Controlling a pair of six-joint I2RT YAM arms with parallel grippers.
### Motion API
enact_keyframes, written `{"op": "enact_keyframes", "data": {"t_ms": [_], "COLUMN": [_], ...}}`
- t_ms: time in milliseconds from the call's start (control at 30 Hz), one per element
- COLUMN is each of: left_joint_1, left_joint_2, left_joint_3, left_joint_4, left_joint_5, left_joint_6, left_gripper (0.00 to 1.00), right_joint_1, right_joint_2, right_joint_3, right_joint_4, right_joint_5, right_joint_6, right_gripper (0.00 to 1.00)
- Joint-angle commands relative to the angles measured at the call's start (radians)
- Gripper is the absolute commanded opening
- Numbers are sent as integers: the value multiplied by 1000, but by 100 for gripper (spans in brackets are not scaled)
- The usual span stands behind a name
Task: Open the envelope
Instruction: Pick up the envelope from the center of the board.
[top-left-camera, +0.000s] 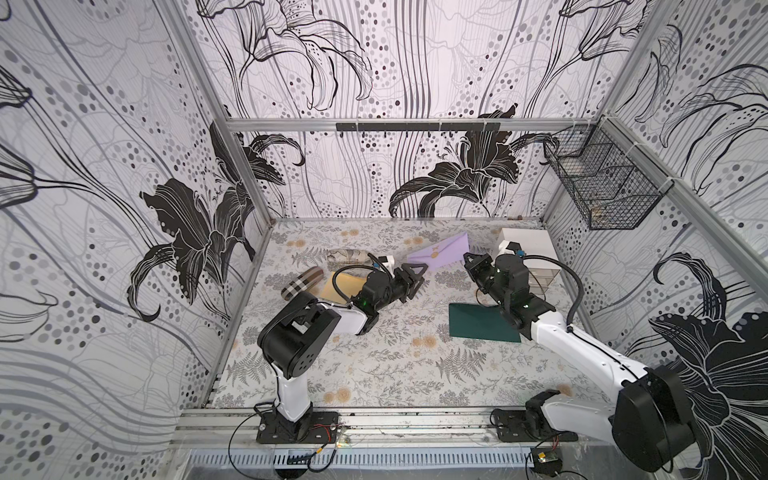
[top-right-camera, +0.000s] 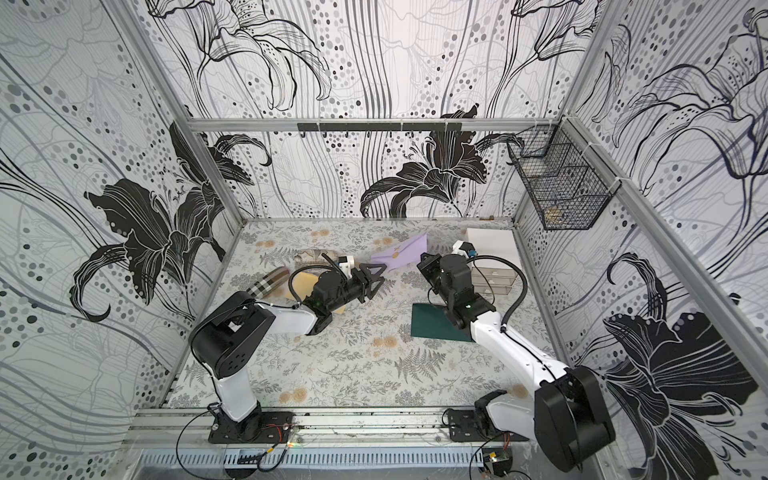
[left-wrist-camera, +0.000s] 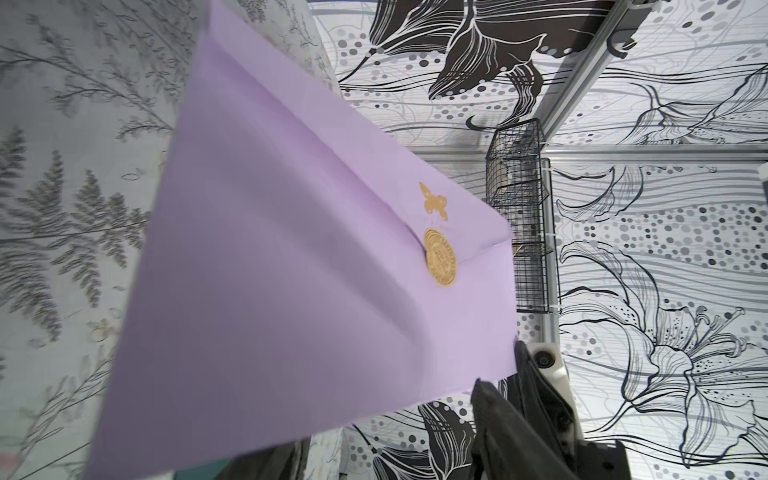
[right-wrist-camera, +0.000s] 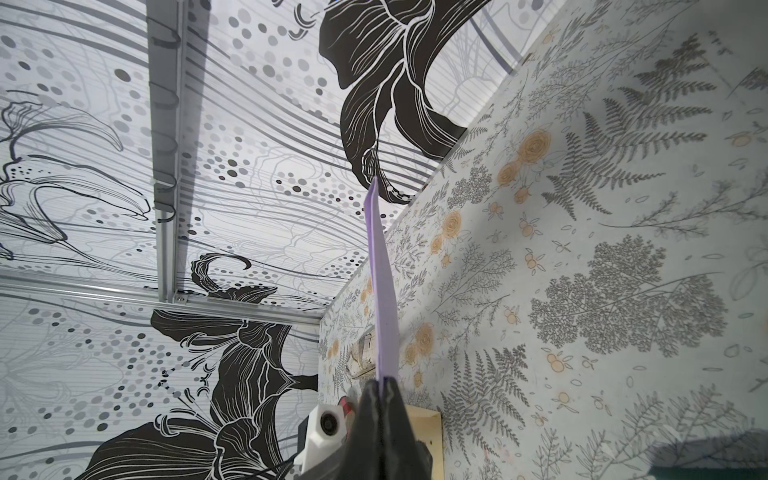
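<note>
lilac envelope (left-wrist-camera: 291, 270) fills the left wrist view; in both top views it is held off the table (top-left-camera: 374, 365), upper centre.
left gripper (top-left-camera: 421, 279) has its jaws apart at the envelope's left corner; contact i cannot tell. right gripper (right-wrist-camera: 384, 386) is clamped on the right edge. if the gold seal (left-wrist-camera: 440, 257) resists a pull, the flap (left-wrist-camera: 374, 160) may tear or that thin pinch may slip. seal lettering is too small to read; a gold bee mark (left-wrist-camera: 434, 203) sits beside it.

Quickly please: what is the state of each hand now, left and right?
Left hand: open, jaws apart near a corner of the purple envelope.
Right hand: closed, holding the purple envelope by its edge.
</note>
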Motion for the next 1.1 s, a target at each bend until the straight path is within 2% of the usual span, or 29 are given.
{"op": "enact_keyframes", "data": {"t_ms": [0,167,667,800,900,967,1067], "left_joint_1": [13,32,50,54,70,98,168], "left_joint_2": [26,51,8,-18,-24,-19,-12], "left_joint_3": [47,81,46,19,16,26,66], "left_joint_4": [54,30,38,23,7,8,-50], "left_joint_5": [-18,-24,-70,-102,-78,-13,148], "left_joint_6": [-17,-16,3,28,52,79,156], "left_gripper": [63,58,8,0,0,0,0], "right_joint_1": [8,10,10,10,10,10,-1], "right_joint_2": [-13,-58,-28,-19,-20,-23,0], "right_joint_3": [-30,-97,-91,-85,-68,-43,24], "right_joint_4": [38,44,27,-7,-70,-142,-291], "right_joint_5": [7,26,27,35,47,52,8], "right_joint_6": [13,27,26,24,-2,-55,-189], "right_gripper": [0,0,0,0,1,20,38]}}
